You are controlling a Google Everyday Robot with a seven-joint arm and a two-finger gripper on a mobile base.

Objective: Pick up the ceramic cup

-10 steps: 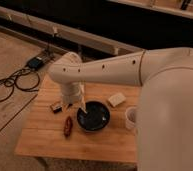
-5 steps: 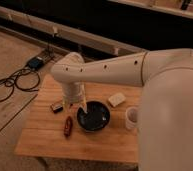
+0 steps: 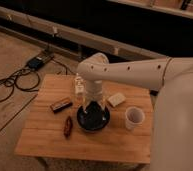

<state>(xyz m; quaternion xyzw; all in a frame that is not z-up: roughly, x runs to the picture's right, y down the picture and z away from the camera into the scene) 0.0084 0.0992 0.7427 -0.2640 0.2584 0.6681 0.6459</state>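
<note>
We see the cup [image 3: 134, 117], small, plain white and cylindrical with a wide round mouth, standing upright near the table's [image 3: 45, 137] right edge. The gripper [image 3: 93, 106] hangs over the dark bowl [image 3: 93, 121] at mid-table, its fingers [image 3: 85, 101] spread and holding nothing. The cup stands to the right of the fingers, just beside the bowl and untouched. A bottle [image 3: 79, 86] stands at the bowl's far left.

Cream arm [image 3: 135, 72] w/ dot row; gripper [image 3: 93, 106] over bowl [image 3: 104, 123].
</note>
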